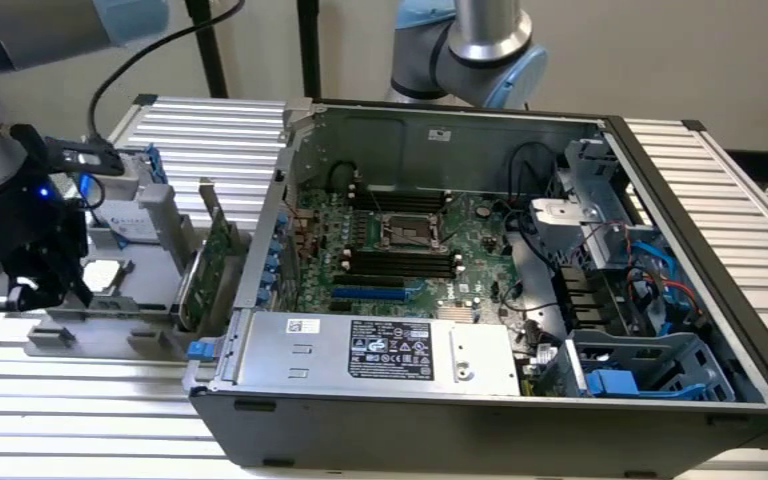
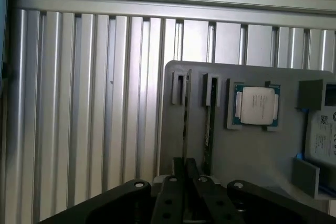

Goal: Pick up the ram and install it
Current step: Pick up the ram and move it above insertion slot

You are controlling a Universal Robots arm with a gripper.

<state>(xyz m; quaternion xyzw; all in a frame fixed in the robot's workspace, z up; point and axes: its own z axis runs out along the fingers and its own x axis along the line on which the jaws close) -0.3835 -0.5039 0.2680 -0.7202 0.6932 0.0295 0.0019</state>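
Gripper clenched on the ram, which hangs edge-up above a gray tray slot, presumably exposing both faces for pinching; 1 spare stick stands just beside.

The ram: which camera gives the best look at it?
The wrist view. The ram hangs on edge above the grey tray, held in the gripper. In the exterior view the ram shows only as a thin strip at the fingertips.
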